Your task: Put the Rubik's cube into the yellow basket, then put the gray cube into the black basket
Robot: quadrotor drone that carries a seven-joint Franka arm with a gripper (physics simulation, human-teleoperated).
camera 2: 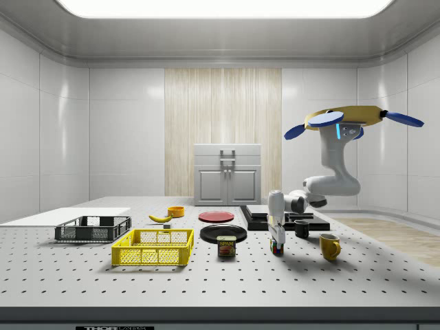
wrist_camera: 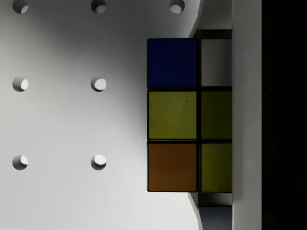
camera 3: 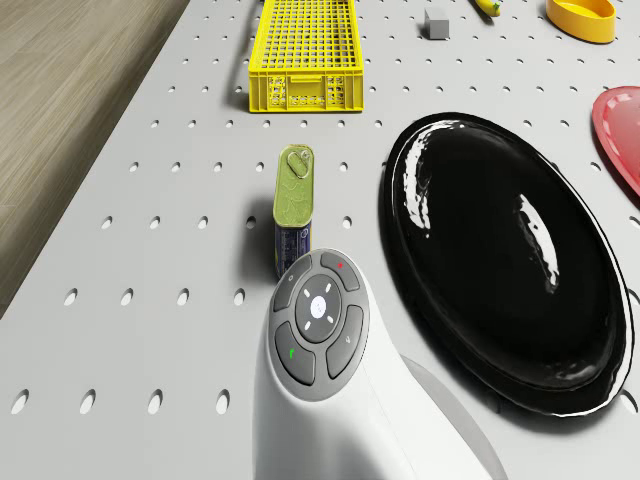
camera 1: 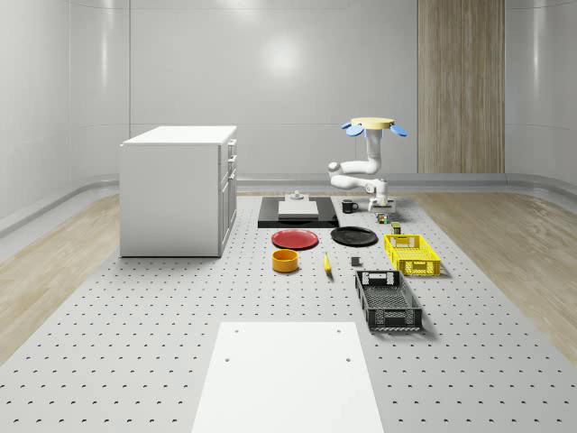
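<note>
**Hand down at the Rubik's cube**

In the side view, left to right: black basket [camera 2: 93,229], yellow basket [camera 2: 153,247], tin [camera 2: 226,246], then the hand [camera 2: 277,242] lowered onto the Rubik's cube [camera 2: 277,247] on the counter [camera 2: 206,282]. Whether the hand is clenched on it I cannot tell. The drone [camera 2: 350,120] hovers above the counter's right part. The gray cube [camera 3: 436,24] sits beside the yellow basket.

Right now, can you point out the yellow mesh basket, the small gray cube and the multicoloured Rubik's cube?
Yellow mesh basket [camera 3: 304,40]: drone view, on its mesh floor.
Small gray cube [camera 3: 435,24]: drone view, its top face.
Multicoloured Rubik's cube [wrist_camera: 172,115]: wrist view, a yellow sticker.
</note>
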